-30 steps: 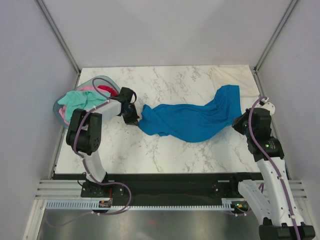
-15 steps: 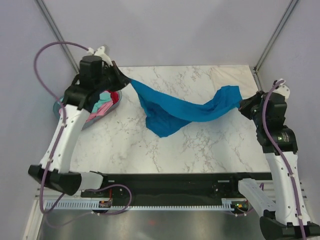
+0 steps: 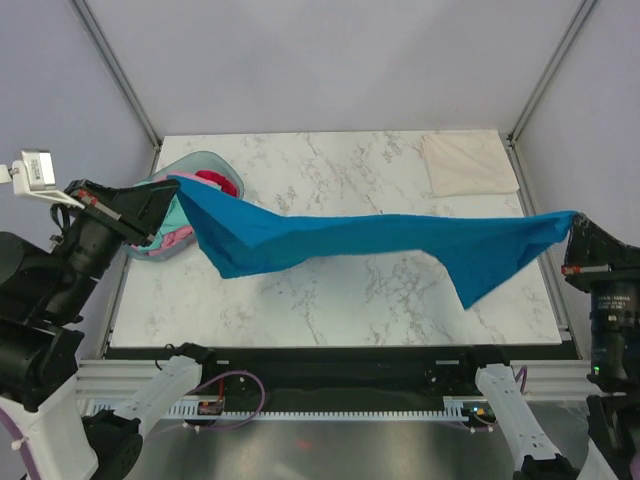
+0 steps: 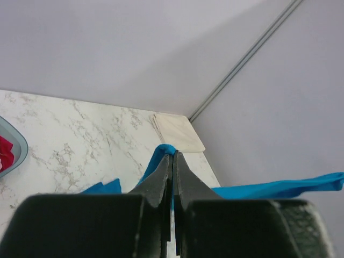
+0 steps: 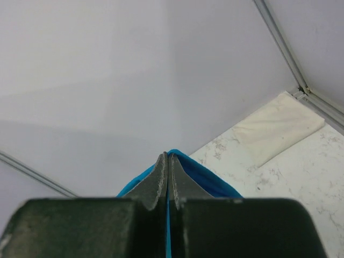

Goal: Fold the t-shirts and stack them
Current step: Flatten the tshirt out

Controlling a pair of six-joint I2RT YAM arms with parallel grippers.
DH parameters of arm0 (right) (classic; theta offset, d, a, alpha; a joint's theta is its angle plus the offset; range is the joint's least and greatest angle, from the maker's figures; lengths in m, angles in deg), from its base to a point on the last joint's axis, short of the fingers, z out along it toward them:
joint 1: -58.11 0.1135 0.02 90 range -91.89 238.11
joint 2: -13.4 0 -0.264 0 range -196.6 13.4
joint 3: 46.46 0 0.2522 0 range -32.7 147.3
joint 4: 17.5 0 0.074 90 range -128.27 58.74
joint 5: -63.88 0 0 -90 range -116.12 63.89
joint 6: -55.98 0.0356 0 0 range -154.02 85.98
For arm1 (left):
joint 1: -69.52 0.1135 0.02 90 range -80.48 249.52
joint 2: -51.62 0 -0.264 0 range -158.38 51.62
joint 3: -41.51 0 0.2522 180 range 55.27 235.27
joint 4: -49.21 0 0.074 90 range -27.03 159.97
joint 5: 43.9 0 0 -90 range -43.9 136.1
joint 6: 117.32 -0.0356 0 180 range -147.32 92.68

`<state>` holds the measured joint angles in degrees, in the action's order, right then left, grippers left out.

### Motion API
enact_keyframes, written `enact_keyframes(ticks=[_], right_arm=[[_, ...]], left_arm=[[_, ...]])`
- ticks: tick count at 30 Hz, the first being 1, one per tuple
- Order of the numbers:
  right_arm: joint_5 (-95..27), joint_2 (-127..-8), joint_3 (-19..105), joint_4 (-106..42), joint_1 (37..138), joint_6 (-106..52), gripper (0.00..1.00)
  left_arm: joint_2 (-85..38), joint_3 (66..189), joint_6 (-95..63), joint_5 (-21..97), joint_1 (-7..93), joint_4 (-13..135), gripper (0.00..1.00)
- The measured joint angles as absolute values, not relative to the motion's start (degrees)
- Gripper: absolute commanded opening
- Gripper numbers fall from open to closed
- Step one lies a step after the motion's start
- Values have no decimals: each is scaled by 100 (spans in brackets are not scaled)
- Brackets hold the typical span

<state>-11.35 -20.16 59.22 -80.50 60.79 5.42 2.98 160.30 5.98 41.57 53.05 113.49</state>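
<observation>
While the left arm is reaching up over the left edge of the worktop [image 3: 340, 160], the left gripper [image 3: 172, 186] is pinching one end of the bright blue t-shirt [image 3: 380, 240]. Its jaws are pressed tight together, with only a small fold of blue cloth peeking out at their tips in the left wrist view. Just behind and below that gripper, the pale oval basket [image 3: 205, 157] is sitting at the far-left side of the worktop, and red cloth [image 3: 210, 180], mint green cloth [image 3: 177, 212] and pink cloth [image 3: 176, 238] are bunching up inside it; the lifted blue end is hiding part of its rim from above.

From there the blue t-shirt is stretching across the whole width of the worktop as a long band held in the air. One lobe is sagging near the left end and a larger pointed corner is drooping right of the middle — I cannot tell whether either is brushing the marble.

Farther back, the cream t-shirt [image 3: 468, 165] is lying folded flat in the far-right corner, apart from the blue one.

Out past the right edge, the right gripper [image 3: 575, 222] is clamping the other end of the blue t-shirt, jaws squeezed together with blue cloth spilling out below them.
</observation>
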Motion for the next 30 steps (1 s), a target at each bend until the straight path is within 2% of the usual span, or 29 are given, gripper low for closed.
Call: enact_keyframes(ticks=[6,11,14,18,21,24,28,30], right_arm=[[-949,-1889,6213,-8233,6079,532,0],[-980,-2423,5376,-7562,6079,313,0],[-1170,-3314,4775,-6883,6079,256,0],[-1561,-4905,4779,-6063,6081,64,0],[-1789,-6073,5583,-5967,6079,-327,0],[-1957,-7050,7085,-6080,6088,-754,0],[-2064,-7450,8858,-6153,6088,-1261,0],[-2049,-7273,9244,-6017,6088,-1506,0]], left_arm=[[184,16316,605,4155,5305,11675,2],[-616,16218,498,4161,5305,11603,2],[-1556,16229,371,4275,5305,11393,2],[-3361,16994,203,4651,5329,11281,2],[-4533,18130,155,4878,5434,11402,2],[-5177,19361,181,4832,5673,11327,2],[-4849,19857,452,4535,6083,10777,2],[-4384,19730,544,4397,6167,10486,2]])
